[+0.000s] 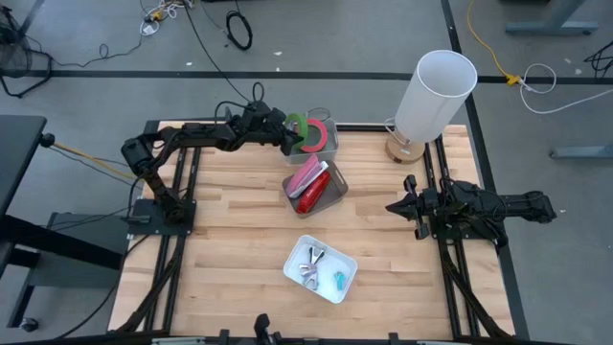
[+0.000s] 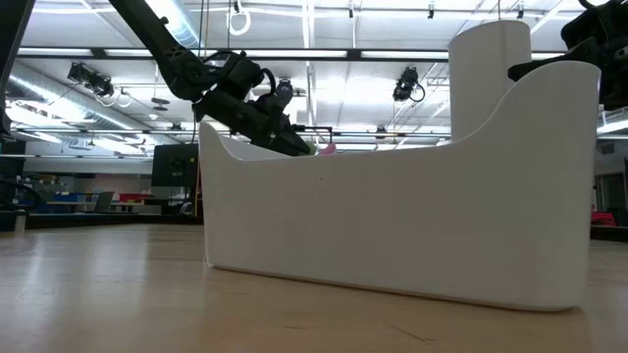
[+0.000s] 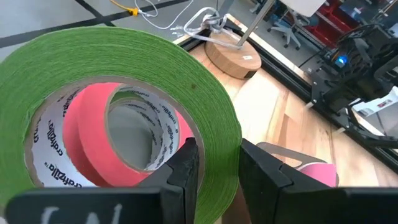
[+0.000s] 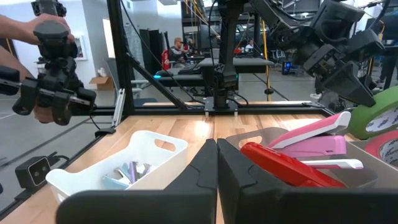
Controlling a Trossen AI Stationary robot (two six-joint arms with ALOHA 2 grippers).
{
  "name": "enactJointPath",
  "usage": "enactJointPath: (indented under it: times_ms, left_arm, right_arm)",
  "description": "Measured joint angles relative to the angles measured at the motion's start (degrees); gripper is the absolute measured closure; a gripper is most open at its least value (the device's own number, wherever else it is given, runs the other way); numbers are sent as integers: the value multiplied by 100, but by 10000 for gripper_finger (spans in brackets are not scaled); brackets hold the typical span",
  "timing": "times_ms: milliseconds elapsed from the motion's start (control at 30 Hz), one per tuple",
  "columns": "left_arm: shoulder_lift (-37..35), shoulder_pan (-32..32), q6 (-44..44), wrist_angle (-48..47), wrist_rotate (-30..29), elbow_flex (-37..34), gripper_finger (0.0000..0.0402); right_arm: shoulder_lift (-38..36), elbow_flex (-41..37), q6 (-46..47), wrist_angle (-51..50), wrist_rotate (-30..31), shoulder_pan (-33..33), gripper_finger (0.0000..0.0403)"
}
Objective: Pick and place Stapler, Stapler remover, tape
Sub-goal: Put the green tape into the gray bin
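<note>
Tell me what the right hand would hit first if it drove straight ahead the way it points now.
Probably the grey bin holding the red stapler and pink stapler: it sits straight ahead of the shut right hand, with bare wooden table between. Depth is uncertain.

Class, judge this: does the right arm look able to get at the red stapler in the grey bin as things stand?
Probably yes: the right gripper, shut, waits some way from the grey bin; the red stapler lies uncovered on top, and the left gripper is busy with green tape farther back.
</note>
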Motion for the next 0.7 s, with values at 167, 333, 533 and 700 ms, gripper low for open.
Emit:
enactJointPath:
  times_ms: [167, 333, 533, 700]
  left_arm:
    - [0, -43, 1, 11, 39, 0, 301]
    - [0, -99, -3, -4, 60, 0, 301]
    - [0, -111, -32, -8, -31, 0, 300]
    - [0, -111, -150, -16, -133, 0, 297]
  right_arm:
    - [0, 0, -1, 0, -1, -1, 401]
    - [0, 0, -1, 0, 1, -2, 401]
    - [0, 0, 1, -1, 0, -2, 401]
    - [0, 0, -1, -2, 1, -2, 401]
